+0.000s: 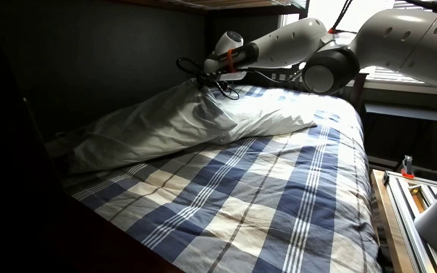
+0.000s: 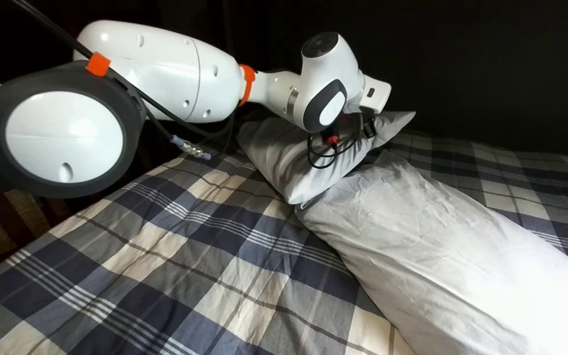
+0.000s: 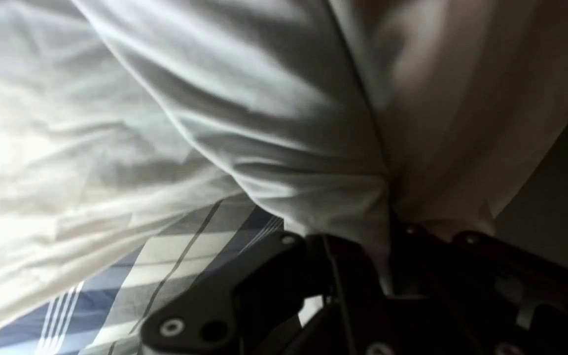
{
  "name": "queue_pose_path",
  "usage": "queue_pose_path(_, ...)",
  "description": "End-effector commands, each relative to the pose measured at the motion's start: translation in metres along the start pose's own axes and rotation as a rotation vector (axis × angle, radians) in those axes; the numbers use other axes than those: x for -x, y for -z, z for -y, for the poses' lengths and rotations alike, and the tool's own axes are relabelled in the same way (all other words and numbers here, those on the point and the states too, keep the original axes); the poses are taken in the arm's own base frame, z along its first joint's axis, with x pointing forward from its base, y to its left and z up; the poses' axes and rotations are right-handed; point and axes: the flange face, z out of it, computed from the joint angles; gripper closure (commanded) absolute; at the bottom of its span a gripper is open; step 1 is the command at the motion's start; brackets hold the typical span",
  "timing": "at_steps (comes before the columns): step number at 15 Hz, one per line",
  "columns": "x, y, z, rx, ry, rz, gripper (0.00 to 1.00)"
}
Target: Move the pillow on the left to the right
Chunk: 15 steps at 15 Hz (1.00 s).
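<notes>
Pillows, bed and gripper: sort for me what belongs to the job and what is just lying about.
Belongs to the job:
duller off-white pillow, its case pinched up
gripper, holding that pillow

Just lying about:
brighter white pillow, next to it
plaid bedspread, beneath the pillows
small grey-and-orange item, too small to identify

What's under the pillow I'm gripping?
Plaid bedspread shows along the lower edge of the gripped pillow. Its middle hides whatever lies beneath, so I can't tell if the other pillow reaches under.
</notes>
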Motion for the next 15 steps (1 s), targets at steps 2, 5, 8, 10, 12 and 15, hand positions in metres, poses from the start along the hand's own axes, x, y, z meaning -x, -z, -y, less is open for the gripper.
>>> queue_pose_path(2,-0.071,0.038,-0.020,0.126,0.002,-0.116,0.97)
queue_pose_path(5,-0.103,0.052,-0.045,0.222,-0.010,-0.149,0.97)
queue_pose_path(8,-0.135,0.065,-0.076,0.331,-0.011,-0.202,0.97)
queue_pose_path(10,-0.152,0.073,-0.097,0.393,-0.026,-0.218,0.97)
queue_pose_path(12,-0.172,0.086,-0.119,0.461,-0.049,-0.238,0.97)
queue_pose_path(15,-0.200,0.107,-0.149,0.535,-0.088,-0.238,0.97)
